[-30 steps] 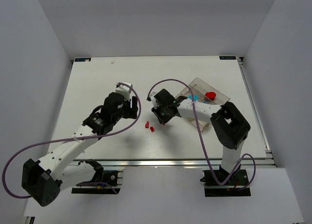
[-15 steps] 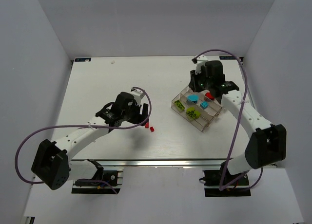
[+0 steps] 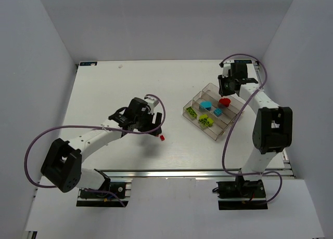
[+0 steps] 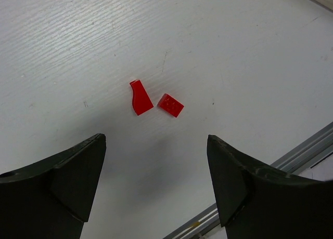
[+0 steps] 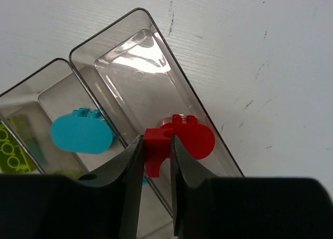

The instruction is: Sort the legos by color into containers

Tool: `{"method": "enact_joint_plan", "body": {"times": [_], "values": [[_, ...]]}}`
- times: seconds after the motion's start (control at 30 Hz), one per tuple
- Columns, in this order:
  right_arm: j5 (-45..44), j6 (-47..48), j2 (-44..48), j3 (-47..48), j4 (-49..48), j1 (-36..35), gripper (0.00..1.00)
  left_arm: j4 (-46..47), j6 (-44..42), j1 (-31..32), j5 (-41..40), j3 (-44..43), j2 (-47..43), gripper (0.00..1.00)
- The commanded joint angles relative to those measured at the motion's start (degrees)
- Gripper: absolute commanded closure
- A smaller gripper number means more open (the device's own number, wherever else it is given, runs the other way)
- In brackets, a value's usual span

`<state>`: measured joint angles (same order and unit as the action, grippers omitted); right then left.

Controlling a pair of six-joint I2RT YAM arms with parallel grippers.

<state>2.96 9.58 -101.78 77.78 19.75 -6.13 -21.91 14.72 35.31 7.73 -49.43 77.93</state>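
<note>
Right hand clenched on a red lego, over the tray's end compartment, beside a round red piece. Likely the drop step; next, release. Left hand released, hovering above two loose red legos on desk; next, lower, pinch one.

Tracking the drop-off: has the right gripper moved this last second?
Yes: right gripper went from left of the tray, rightward and away, to above its far compartment.
</note>
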Motion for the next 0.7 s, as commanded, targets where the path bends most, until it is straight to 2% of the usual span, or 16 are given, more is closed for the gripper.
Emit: {"method": "enact_joint_plan", "body": {"times": [0.0, 0.07, 0.1, 0.17, 0.2, 0.3, 0.37, 0.47, 0.53, 0.57, 0.6, 0.63, 0.67], "values": [[-1.1, 1.4, -1.6, 3.2, 0.0, 0.4, 0.94, 0.1, 0.6, -0.2, 1.2, -2.1, 0.2, 0.12], [-1.0, 1.1, -3.3, 4.5, 0.8, 0.9, 0.76, -0.3, 0.8, -0.2, 1.4, -2.5, 0.8, 0.11], [-0.8, 1.1, -3.9, 5.0, 1.3, 1.0, 0.59, -0.3, 0.8, -0.2, 1.4, -2.7, 1.1, 0.11], [0.4, 0.5, -5.0, 6.2, 3.0, 1.6, 0.49, -0.6, 0.9, -0.2, 1.8, -2.9, 1.7, 0.11], [1.0, 0.4, -5.1, 6.2, 3.3, 1.6, 0.39, -0.6, 1.1, -0.2, 1.8, -2.9, 2.0, 0.11], [3.2, 0.0, -4.4, 6.2, 3.9, 2.2, 0.31, -0.5, 1.5, -0.2, 1.7, -3.0, 2.4, 0.11], [5.3, -0.7, -2.6, 5.7, 4.4, 2.5, 0.31, -0.4, 2.0, -0.2, 1.2, -3.1, 2.8, 0.11], [12.2, -2.1, 3.5, 3.4, 5.1, 3.1, 0.38, -0.8, 3.1, 1.1, 0.2, -4.0, 3.9, 0.11], [21.1, -2.6, 12.8, -3.4, 2.2, 3.9, 0.63, -1.4, 4.0, 1.1, -0.6, -4.9, 4.8, 0.12], [24.3, -2.9, 16.6, -6.6, -3.0, 4.1, 0.87, -1.7, 4.4, 1.1, -1.0, -5.1, 5.3, 0.14], [27.4, -3.9, 20.4, -10.4, -7.0, 4.3, 0.94, -1.9, 4.7, 1.1, -1.5, -5.5, 6.2, 0.16], [32.1, -5.4, 28.0, -18.2, -11.1, 4.3, 0.98, -2.4, 5.1, 1.1, -2.1, -6.2, 6.9, 0.18], [34.2, -6.2, 31.5, -21.9, -15.0, 4.5, 0.99, -2.9, 5.4, 1.1, -2.9, -6.7, 7.3, 0.21]]}}
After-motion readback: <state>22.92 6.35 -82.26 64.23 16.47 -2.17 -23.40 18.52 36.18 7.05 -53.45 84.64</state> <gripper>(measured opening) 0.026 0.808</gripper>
